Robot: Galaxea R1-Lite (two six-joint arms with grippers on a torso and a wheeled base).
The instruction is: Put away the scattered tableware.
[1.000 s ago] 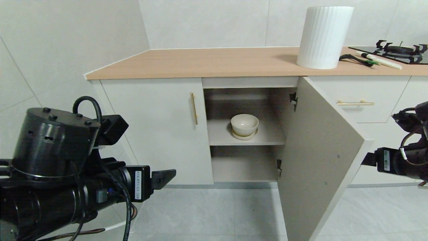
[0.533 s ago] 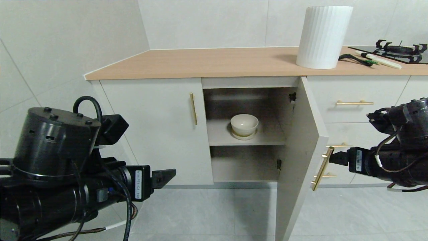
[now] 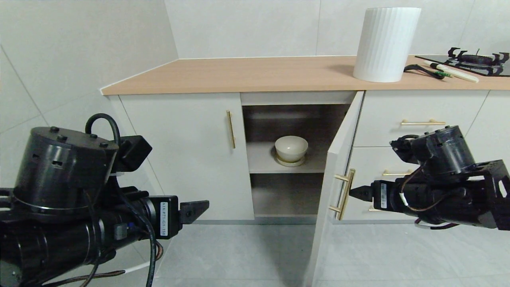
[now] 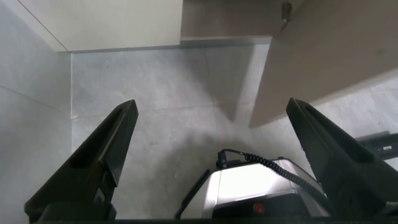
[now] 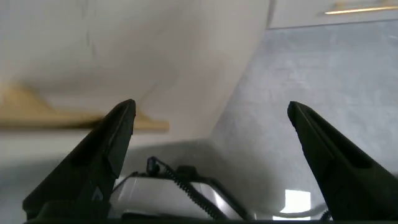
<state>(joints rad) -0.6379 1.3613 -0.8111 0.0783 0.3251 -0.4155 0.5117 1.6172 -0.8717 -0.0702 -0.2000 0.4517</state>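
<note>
The left gripper [image 3: 196,209] hangs low, its fingers spread wide in the left wrist view [image 4: 212,109]. Under it lies the grey tiled floor [image 4: 161,87]. Ahead of it and to its right is the bottom edge of the white cupboard door [image 4: 323,56].

The right gripper [image 3: 356,192] is also spread wide, with nothing between its fingers [image 5: 211,107]. In the head view its tip sits just at the gold bar handle [image 3: 343,194] on the door's outer face [image 3: 334,175]; whether they touch I cannot tell. In the right wrist view the handle [image 5: 74,115] runs past one finger, with the door face [image 5: 155,50] close in front.

The door stands partly open, leaving a gap on the right gripper's left. Through the gap, beyond both grippers, the head view shows the cupboard's upper shelf [image 3: 263,159]. On it a cream ceramic bowl [image 3: 291,147] sits upright on a pale round saucer [image 3: 290,162]. What the bowl holds cannot be seen. The lower compartment [image 3: 287,197] lies in shadow.

Farther off and above the right gripper, a tall white ribbed cylinder [image 3: 386,44] stands on the wooden table [image 3: 247,73].
</note>
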